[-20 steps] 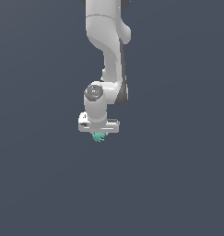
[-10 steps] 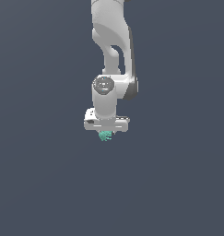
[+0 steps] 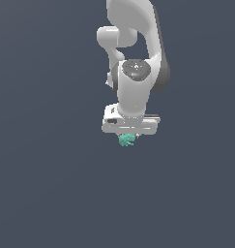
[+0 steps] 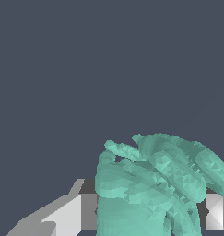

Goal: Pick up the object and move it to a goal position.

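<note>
**A:** Starting at the exterior view's left, what have we got?

**B:** Plain dark slate-blue, flat and even. No bench edge, no wall line, no corner, no shadow. I can't tell where a surface would start or whether that colour is floor or background.

**A:** And toward the middle?

**B:** There's the white arm [image 3: 133,43], coming down from the top edge, a bit right of centre. A rounded joint with a dark grey cap faces the camera, and below it sits the broad, flat body of the gripper [image 3: 127,137], pointing straight down.

**A:** The object?

**B:** Right under that body: a small teal-green lump [image 3: 126,140], knobbly, with little prongs sticking out. It hangs in open space, touching nothing but the gripper.

**A:** Is it actually clamped?

**B:** The wrist view says so. The lump [image 4: 150,189] fills the space between the fingers [image 4: 67,214], pale grey pads pressed in on either side of it. So the gripper is closed on the teal-green lump, with leaf-like lobes bulging out past the pads.

**A:** Anything behind it there?

**B:** Same dark slate-blue, unbroken.

**A:** And the exterior view's right?

**B:** More of that flat colour, out to the edge. Nothing to give depth or tell how high the lump hangs.
</note>
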Robot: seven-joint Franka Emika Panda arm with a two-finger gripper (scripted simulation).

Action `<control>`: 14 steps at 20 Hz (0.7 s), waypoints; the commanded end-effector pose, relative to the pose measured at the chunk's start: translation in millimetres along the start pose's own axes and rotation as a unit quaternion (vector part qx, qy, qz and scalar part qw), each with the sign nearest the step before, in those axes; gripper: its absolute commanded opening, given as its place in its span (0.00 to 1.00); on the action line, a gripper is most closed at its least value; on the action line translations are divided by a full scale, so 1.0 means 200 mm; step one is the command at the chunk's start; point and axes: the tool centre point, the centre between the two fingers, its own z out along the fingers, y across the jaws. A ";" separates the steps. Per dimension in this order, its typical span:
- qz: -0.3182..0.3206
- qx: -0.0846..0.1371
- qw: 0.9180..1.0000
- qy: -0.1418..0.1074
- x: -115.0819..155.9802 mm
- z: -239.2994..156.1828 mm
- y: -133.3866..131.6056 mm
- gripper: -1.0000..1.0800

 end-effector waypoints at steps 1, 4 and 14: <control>0.000 0.000 1.000 0.000 0.04 -0.11 -0.10 0.00; 0.001 0.000 1.000 0.000 0.09 -0.23 -0.20 0.00; 0.001 0.000 1.000 0.000 0.23 -0.54 -0.47 0.00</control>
